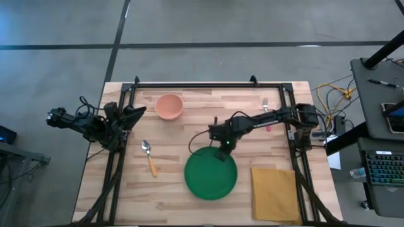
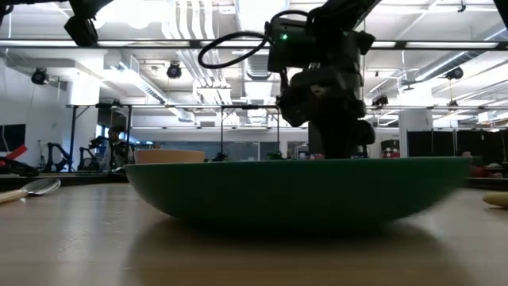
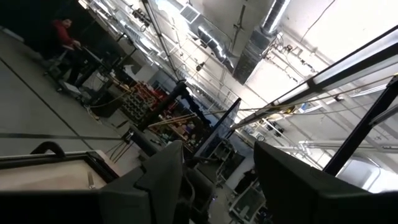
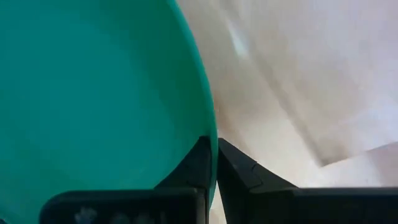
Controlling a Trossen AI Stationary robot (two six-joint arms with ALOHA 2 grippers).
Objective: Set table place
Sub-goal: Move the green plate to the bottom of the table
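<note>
Right end effector [image 1: 223, 149] pinched nearly closed, arm extended; left arm folded at the table's edge.

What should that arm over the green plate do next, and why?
Probably ease the plate a little toward the napkin, or let go if it sits right. The right hand is pinched on the plate's rim, with the plate resting on the table. The bowl, spoon and fork lie scattered, unplaced.
</note>
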